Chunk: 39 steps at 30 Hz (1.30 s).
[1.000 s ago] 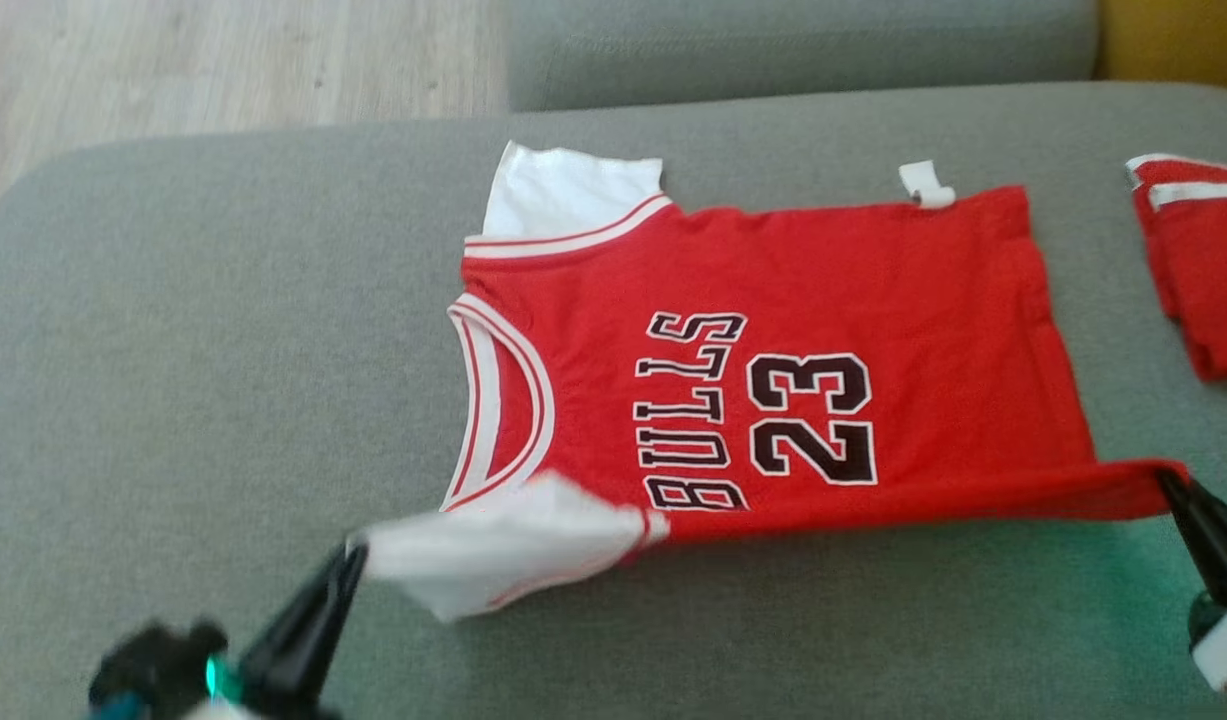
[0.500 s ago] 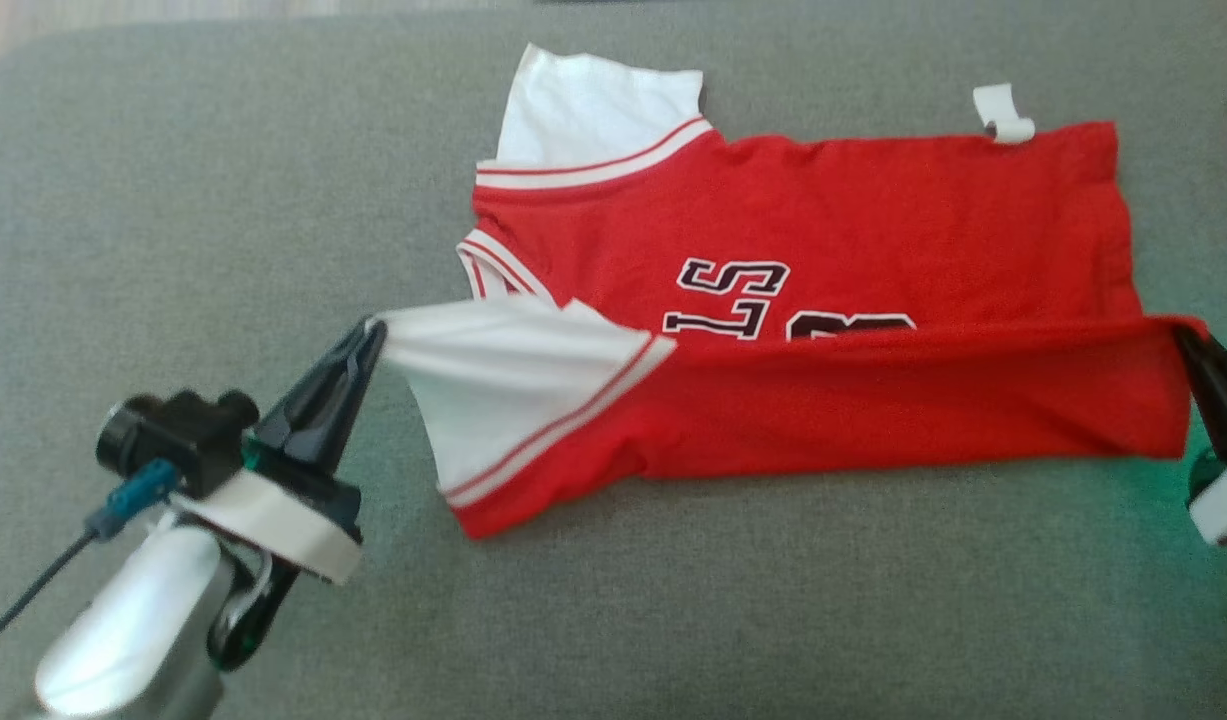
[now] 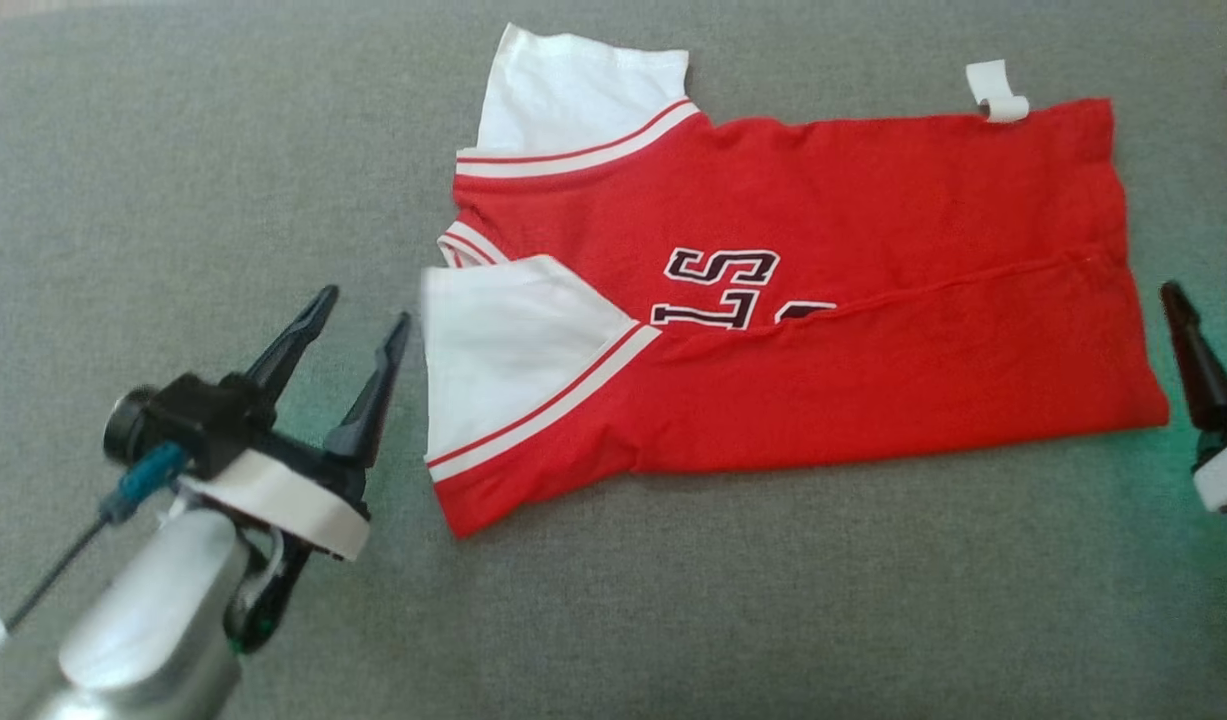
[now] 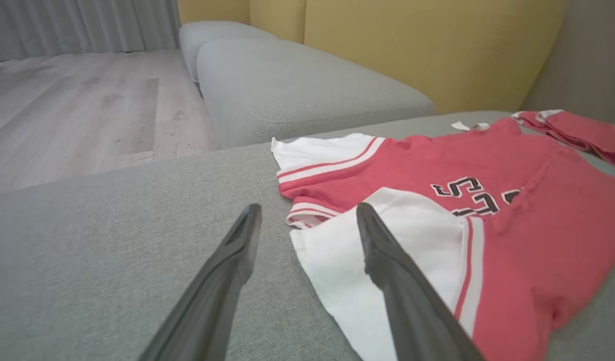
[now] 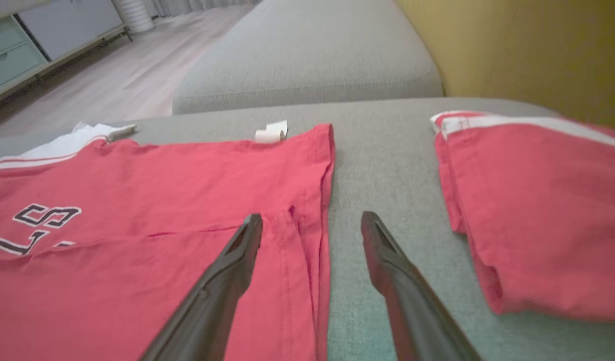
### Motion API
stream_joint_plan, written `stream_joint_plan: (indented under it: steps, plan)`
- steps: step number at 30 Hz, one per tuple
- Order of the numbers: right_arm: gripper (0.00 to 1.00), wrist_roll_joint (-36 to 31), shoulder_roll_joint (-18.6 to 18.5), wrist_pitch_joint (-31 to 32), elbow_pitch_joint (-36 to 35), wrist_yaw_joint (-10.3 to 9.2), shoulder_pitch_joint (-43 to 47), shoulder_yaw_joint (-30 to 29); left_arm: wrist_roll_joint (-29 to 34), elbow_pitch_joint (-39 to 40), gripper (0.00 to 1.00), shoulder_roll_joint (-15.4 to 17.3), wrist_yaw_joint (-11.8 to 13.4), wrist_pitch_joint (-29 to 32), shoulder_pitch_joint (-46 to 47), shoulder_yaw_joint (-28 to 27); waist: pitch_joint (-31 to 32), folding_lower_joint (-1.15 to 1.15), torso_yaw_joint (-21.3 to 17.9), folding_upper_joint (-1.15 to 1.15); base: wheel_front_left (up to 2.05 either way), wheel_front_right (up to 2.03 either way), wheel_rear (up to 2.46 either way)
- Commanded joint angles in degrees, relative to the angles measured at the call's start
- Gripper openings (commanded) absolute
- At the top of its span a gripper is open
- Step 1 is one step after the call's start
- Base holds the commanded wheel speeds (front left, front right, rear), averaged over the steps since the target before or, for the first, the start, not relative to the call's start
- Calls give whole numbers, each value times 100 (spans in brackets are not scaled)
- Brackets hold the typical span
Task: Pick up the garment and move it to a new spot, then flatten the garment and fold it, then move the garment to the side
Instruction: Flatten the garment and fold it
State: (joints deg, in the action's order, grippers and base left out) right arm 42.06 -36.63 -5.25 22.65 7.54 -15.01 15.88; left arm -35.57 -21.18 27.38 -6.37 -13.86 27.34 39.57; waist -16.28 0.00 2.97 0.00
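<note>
Got the red jersey [image 3: 873, 200] flat across the middle of the grey cushion [image 3: 673, 620], near edge folded up over the lettering. Over the cushion's left part, left gripper [image 3: 365, 306] spread wide, clutching nothing. Over the cushion's right part, right gripper [image 5: 311, 216] likewise parted, empty.

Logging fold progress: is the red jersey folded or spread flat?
Partly folded: the red jersey has its near long side doubled over its front, hiding most of the lettering.
</note>
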Motion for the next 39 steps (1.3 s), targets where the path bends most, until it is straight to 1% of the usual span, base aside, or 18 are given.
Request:
stream_joint_plan:
  steps: [1, 4, 8, 9, 13, 14, 15, 16, 21, 25, 26, 27, 28, 30, 35, 39]
  plan:
    - [100, -73, -151, -170, -150, -5, 44, -78, -99, 210, 100, 95, 129, -83, -121, -334, 77, 0, -25, 0, 0, 0, 0]
    - [100, -199, -61, -371, -235, -5, 184, -237, -365, 446, 100, -101, 364, -96, -685, -462, 199, 0, -57, 0, 0, 0, 0]
    - [100, -332, 184, -487, -400, -5, 393, -427, -729, 734, 100, -430, 648, -102, -1433, -540, 342, 0, -89, 0, 0, 0, 0]
    - [100, -332, 184, -487, -400, -5, 393, -427, -729, 734, 100, -430, 648, -102, -1433, -540, 342, 0, -89, 0, 0, 0, 0]
    - [100, -438, 420, -463, -564, -5, 556, -564, -883, 785, 100, -646, 871, -1, -1858, -432, 411, 0, -102, 0, 0, 0, 0]
    - [100, -464, 471, -445, -600, -5, 582, -588, -896, 739, 100, -678, 939, 58, -1896, -410, 418, 0, -108, 0, 0, 0, 0]
    - [100, -516, 552, -402, -660, -5, 618, -630, -820, 601, 100, -700, 1121, 190, -1887, -349, 417, 0, -121, 0, 0, 0, 0]
    - [100, -535, 584, -382, -685, -5, 631, -653, -777, 532, 100, -714, 1173, 254, -1855, -306, 410, 0, -124, 0, 0, 0, 0]
    - [100, -607, 708, -298, -761, -5, 660, -741, -722, 190, 100, -805, 1197, 560, -1668, -125, 361, 0, -165, 0, 0, 0, 0]
    - [100, -660, 747, -212, -763, -5, 650, -764, -672, 3, 99, -817, 1218, 835, -1607, 37, 318, 0, -202, 0, 0, 0, 0]
    - [100, -687, 748, -180, -746, -5, 645, -767, -661, -15, 80, -812, 1203, 877, -1597, 72, 308, 0, -205, 0, 0, 0, 0]
    - [100, -716, 756, -140, -714, -5, 639, -776, -642, -17, 36, -804, 1171, 908, -1585, 114, 298, 0, -207, 0, 0, 0, 0]
    - [100, -726, 778, -80, -669, -5, 632, -788, -637, -13, 0, -795, 1129, 947, -1581, 156, 290, 0, -207, 0, 0, 0, 0]
    - [100, -783, 837, 14, -557, -5, 599, -856, -645, 16, 0, -782, 1070, 962, -1570, 185, 284, 0, -197, 0, 0, 0, 0]
    - [100, -1115, 1140, 189, -85, -5, 448, -1191, -617, 164, 0, -710, 1077, 861, -1509, 136, 295, 0, -123, 0, 0, 0, 0]
    - [100, -1326, 1332, 492, 223, -5, 395, -1276, -593, 249, 0, -658, 1049, 874, -1439, 149, 293, 0, -29, 0, 0, 0, 0]
